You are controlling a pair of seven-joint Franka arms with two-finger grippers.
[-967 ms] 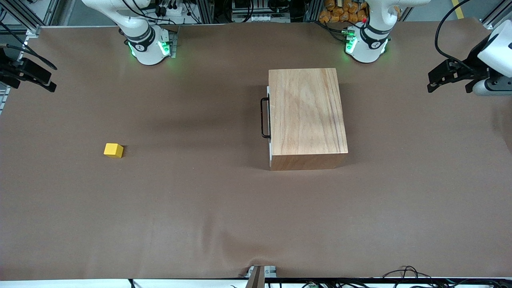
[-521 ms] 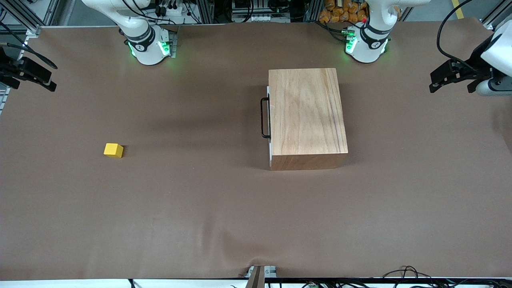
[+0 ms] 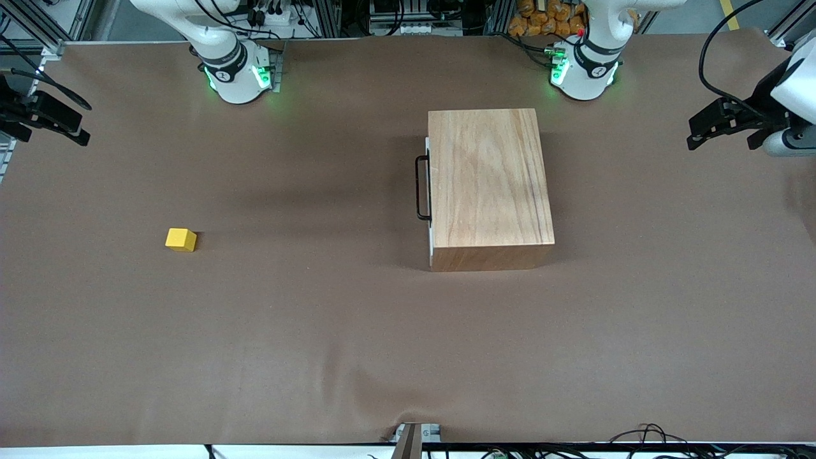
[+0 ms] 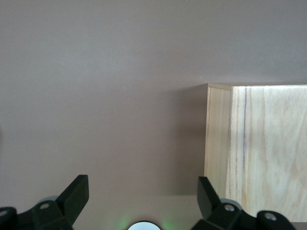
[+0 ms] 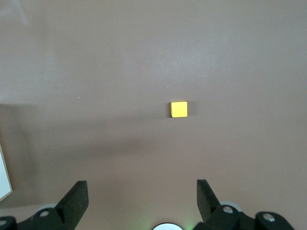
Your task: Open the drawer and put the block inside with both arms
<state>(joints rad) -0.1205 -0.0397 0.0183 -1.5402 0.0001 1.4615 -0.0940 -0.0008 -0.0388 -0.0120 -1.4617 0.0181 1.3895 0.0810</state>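
Drawer (image 3: 429, 191) shut, block (image 3: 181, 240) on table, left gripper (image 3: 701, 131) and right gripper (image 3: 76, 131) jaws spread, empty.

Even overhead lighting, sharp focus throughout; soft shadows beside the box (image 3: 489, 185) and block (image 3: 181, 240); green glow at arm bases (image 3: 237, 76).

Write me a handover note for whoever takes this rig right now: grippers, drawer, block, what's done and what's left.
Left gripper: open, holding nothing, in the air at the left arm's end of the table.
Right gripper: open, holding nothing, at the right arm's end.
Light-wood box: mid-table; its white-fronted drawer is shut, black bar handle facing the right arm's end.
Small yellow cube: on the brown table, toward the right arm's end, untouched.
Done: nothing yet.
Left: pull the drawer open, pick up the cube, place it inside.
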